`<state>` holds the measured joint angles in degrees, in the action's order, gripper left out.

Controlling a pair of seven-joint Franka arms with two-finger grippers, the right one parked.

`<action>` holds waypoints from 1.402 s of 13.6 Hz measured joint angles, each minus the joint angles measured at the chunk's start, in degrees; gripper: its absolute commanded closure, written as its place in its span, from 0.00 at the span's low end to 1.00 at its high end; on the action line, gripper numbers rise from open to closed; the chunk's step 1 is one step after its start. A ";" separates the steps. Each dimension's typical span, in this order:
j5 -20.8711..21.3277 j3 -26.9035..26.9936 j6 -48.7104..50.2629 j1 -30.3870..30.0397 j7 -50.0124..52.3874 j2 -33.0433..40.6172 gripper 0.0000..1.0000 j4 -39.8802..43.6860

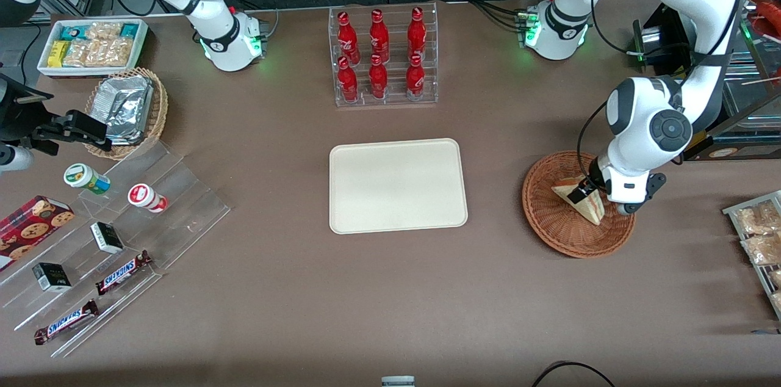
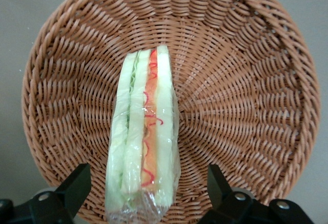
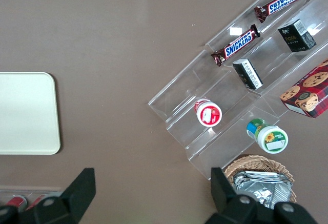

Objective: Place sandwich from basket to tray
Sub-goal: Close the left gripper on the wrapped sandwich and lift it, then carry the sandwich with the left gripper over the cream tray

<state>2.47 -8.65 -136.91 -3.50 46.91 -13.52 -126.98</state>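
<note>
The sandwich [image 2: 142,137] stands on edge in the basket [image 2: 246,80], a film-wrapped wedge with its filling stripe up, lying near the middle. The tool [image 2: 146,190] hangs low over it, spread wide, one finger on each bread face and clear of both, so nothing is pinched yet. I judge the wedge light and soft: the bread will crush under a hard squeeze, and the clear wrap looks slick, so a gentle close across the two flat faces, low on the thick part of the wedge and not at its thin tip, seems the safest hold. Pressing on the stripe edge would likely push the filling out. The wicker wall slopes up around it, so the wedge needs to go straight up before it travels sideways, or its lower corner may catch the weave. In the front view the basket [image 1: 552,225] sits toward the working arm's end of the worktop [image 1: 390,301], with the tray [image 1: 398,185] well apart from it and bare brown surface between them. The tray's rim is low and its whole face is open. Farther from the front camera, a clear rack of red bottles [image 1: 382,57] stands near the tray, out of the direct path.
</note>
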 measured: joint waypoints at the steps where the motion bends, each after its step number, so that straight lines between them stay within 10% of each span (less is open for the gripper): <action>1: 0.00 0.03 -0.16 -0.02 0.28 -0.62 0.23 -0.01; 4: 0.00 0.52 -0.23 -0.09 1.13 -1.54 0.98 0.00; 13: 0.56 0.38 13.59 0.99 1.30 -0.52 1.00 8.12; 19: 0.60 -0.35 25.72 12.76 2.21 -0.14 1.00 18.43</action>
<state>3.08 -9.01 -111.19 9.26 49.12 -13.67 -108.55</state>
